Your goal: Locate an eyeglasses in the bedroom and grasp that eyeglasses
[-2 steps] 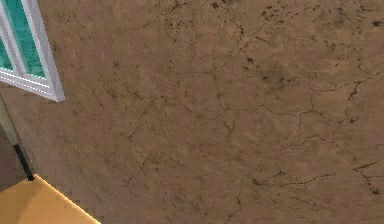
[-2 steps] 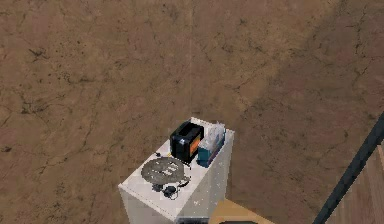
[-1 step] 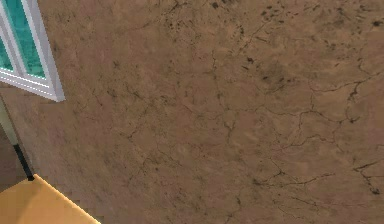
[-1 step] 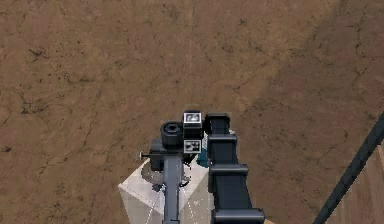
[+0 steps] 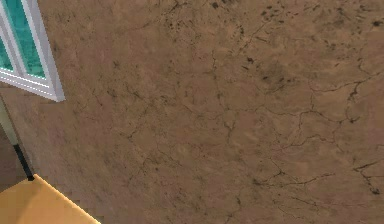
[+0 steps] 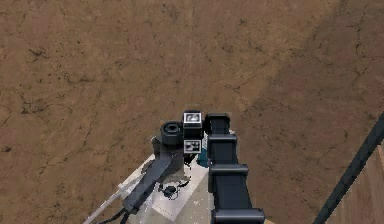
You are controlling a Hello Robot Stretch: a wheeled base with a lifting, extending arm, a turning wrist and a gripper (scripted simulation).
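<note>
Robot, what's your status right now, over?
Gripper over my own pale base; can't tell if it holds anything. Small dark loops on the base, part of me, not the eyeglasses. Brown wall close ahead.
</note>
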